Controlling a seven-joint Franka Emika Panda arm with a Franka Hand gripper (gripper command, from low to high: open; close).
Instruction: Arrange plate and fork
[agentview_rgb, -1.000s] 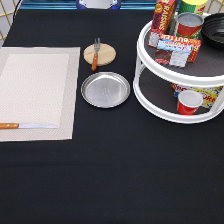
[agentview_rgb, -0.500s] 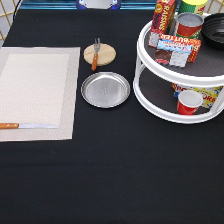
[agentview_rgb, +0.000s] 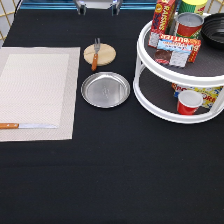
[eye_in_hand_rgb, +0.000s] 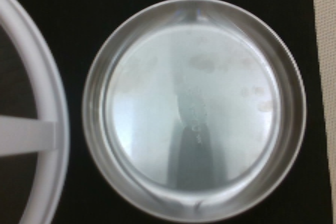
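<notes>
The plate (agentview_rgb: 105, 89) is a round shiny silver dish lying on the black cloth, just left of the white rack in the exterior view. It fills the wrist view (eye_in_hand_rgb: 196, 112), seen from straight above. The fork (agentview_rgb: 95, 54) has an orange-brown handle and lies across a round tan wooden coaster (agentview_rgb: 104, 55) just above the plate in the exterior view. Only the lower end of my gripper (agentview_rgb: 97, 7) shows, at the exterior view's top edge, high above the plate and fork. Its two tips stand apart and hold nothing.
A beige placemat (agentview_rgb: 37, 90) lies at the exterior view's left, with a wooden-handled knife (agentview_rgb: 27, 126) along its lower edge. A white two-tier round rack (agentview_rgb: 150, 97) at the right holds cans, boxes and a red cup (agentview_rgb: 189, 101). Its rim shows in the wrist view (eye_in_hand_rgb: 37, 135).
</notes>
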